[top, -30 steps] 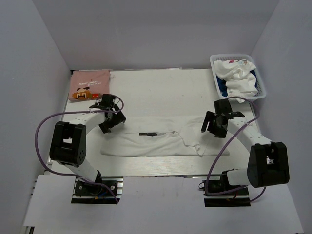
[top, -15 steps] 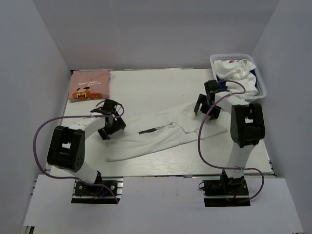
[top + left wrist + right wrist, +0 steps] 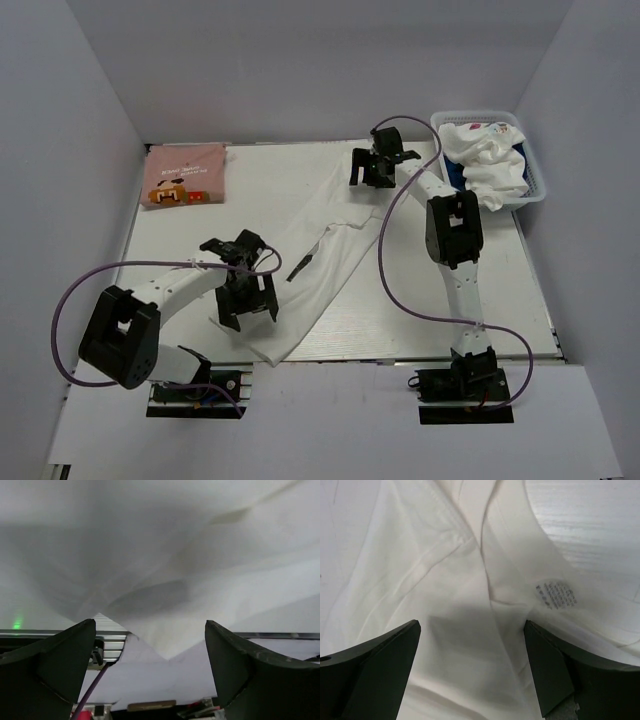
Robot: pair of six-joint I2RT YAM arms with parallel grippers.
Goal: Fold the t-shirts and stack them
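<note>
Wrinkles matter: the large plain white cloth t-shirt (image 3: 340,230) lies diagonally from the counter's far middle to its near edge. My left end effector (image 3: 248,306) and right end effector (image 3: 371,172) gape wide, empty. I should pinch both ends, then draw it flat.

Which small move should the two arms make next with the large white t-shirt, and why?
Probably lower the right fingers and pinch the large plain white cloth t-shirt near its printed neck label to spread it. It lies diagonal and bunched, and the left fingers are open too.
</note>
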